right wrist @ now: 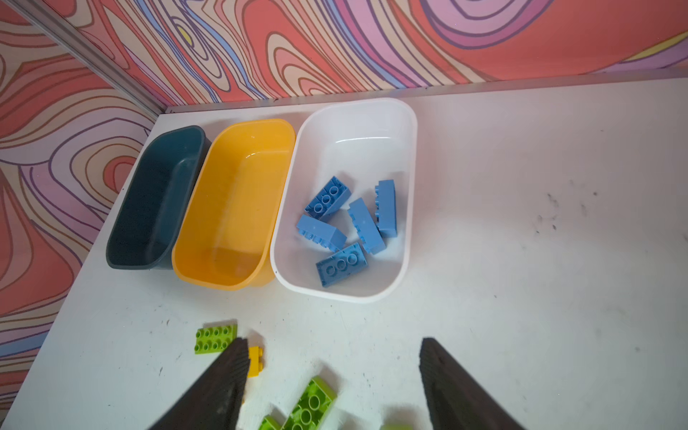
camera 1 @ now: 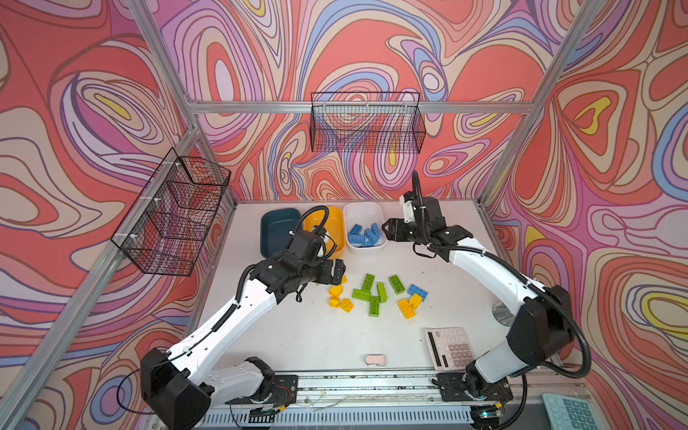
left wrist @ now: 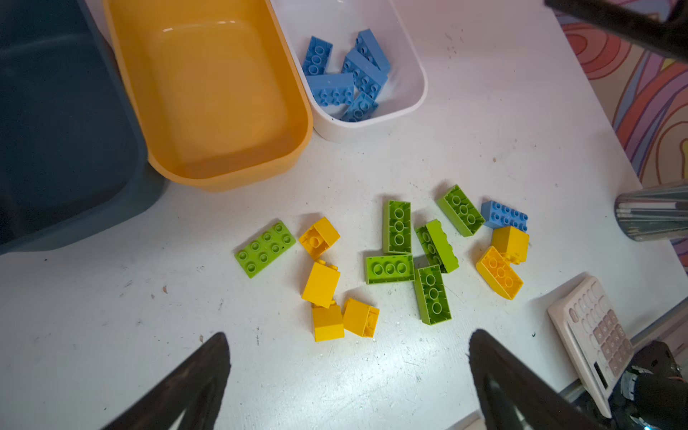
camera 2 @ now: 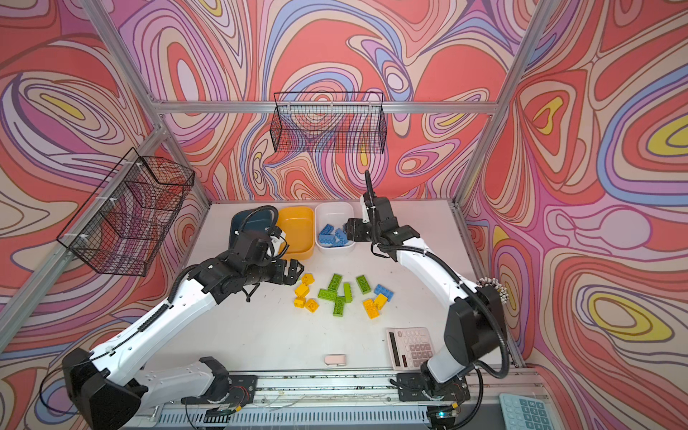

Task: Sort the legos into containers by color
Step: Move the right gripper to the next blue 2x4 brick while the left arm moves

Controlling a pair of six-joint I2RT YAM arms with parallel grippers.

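Three containers stand side by side at the table's back: a dark teal tub (camera 1: 277, 231), a yellow-orange tub (right wrist: 231, 208) and a white tub (right wrist: 353, 126). Several blue legos (right wrist: 342, 223) lie in the white tub; the other two hold nothing. Loose on the table's middle are lime green legos (left wrist: 409, 253), yellow legos (left wrist: 324, 283) and one blue lego (left wrist: 504, 215). My left gripper (camera 1: 338, 270) hovers open at the pile's left edge, with bare table between its fingers (left wrist: 348, 333). My right gripper (camera 1: 387, 229) hangs open by the white tub's right side, holding nothing (right wrist: 335, 340).
A pink calculator (camera 1: 448, 348) and a small pale block (camera 1: 375, 360) lie near the front edge. A shiny metal cylinder (camera 1: 502, 314) stands at the right edge. Black wire baskets hang on the back wall (camera 1: 366, 123) and the left wall (camera 1: 171, 212).
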